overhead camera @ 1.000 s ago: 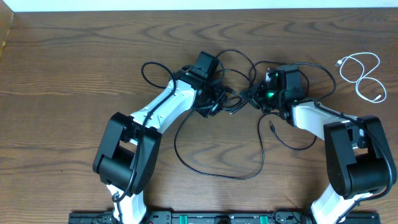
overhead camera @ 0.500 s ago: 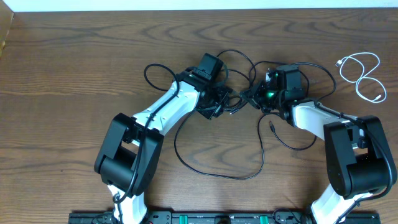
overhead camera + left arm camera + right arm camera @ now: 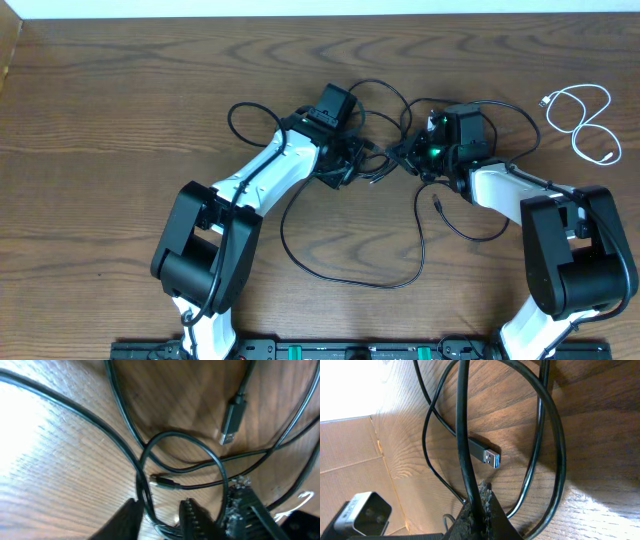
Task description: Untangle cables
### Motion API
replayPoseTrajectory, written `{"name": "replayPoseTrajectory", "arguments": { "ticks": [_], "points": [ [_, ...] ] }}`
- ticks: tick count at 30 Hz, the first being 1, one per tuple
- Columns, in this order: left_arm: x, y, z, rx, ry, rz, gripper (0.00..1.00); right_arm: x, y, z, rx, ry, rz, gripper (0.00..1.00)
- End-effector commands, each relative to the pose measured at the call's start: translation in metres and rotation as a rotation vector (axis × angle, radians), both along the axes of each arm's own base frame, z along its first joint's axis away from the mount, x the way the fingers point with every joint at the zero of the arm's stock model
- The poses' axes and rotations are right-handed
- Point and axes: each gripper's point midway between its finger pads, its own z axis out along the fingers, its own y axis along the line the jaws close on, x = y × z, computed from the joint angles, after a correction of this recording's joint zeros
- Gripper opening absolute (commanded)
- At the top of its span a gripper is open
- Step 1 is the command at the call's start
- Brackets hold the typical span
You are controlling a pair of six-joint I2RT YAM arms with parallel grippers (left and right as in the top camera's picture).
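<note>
Cables [image 3: 378,168]: two black ones tangled mid-table [image 3: 120,120] between both grippers; white cable [image 3: 583,118] well apart at far right. Right gripper [image 3: 481,497] pinched tight on black cable [image 3: 463,435]. Left gripper [image 3: 160,510] fingers apart, black strand between them

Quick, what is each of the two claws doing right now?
Left gripper: jaws open around looped black cable.
Right gripper: jaws shut on straight black cable.
</note>
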Motion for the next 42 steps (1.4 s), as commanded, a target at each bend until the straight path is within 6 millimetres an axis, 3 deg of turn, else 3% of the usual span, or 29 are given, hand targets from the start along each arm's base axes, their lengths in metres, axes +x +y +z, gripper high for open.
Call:
{"name": "replayPoseTrajectory", "arguments": {
  "ticks": [1, 6, 17, 27, 29, 34, 38, 42],
  "points": [
    [-0.0084, -0.0035, -0.0035, 0.017, 0.011, -0.014, 0.35, -0.0032, 0.001, -0.0029, 0.011, 0.018, 0.002, 0.01],
    [-0.0093, -0.0045, -0.0044, 0.03, 0.003, -0.017, 0.35, -0.0032, 0.001, -0.0028, 0.011, 0.019, 0.003, 0.01],
    [-0.0066, -0.0018, -0.0078, 0.095, -0.034, 0.002, 0.25, -0.0032, 0.001, -0.0028, 0.011, 0.019, 0.003, 0.01],
    [-0.0053, -0.0011, -0.0109, 0.1, -0.024, 0.036, 0.25, -0.0033, 0.001, -0.0029, 0.011, 0.019, 0.003, 0.01],
    [-0.0046, -0.0014, -0.0106, 0.098, -0.026, 0.038, 0.2, -0.0033, 0.001, -0.0029, 0.011, 0.019, 0.003, 0.01],
    [-0.0047, -0.0015, -0.0106, 0.098, -0.026, 0.038, 0.19, -0.0033, 0.001, -0.0029, 0.011, 0.019, 0.003, 0.01],
    [-0.0047, -0.0014, -0.0111, 0.099, -0.025, 0.038, 0.08, -0.0032, 0.001, -0.0028, 0.011, 0.019, 0.003, 0.01],
    [-0.0037, 0.0, -0.0116, 0.107, -0.03, 0.041, 0.07, -0.0033, 0.001, -0.0029, 0.011, 0.019, 0.003, 0.01]
  ]
}}
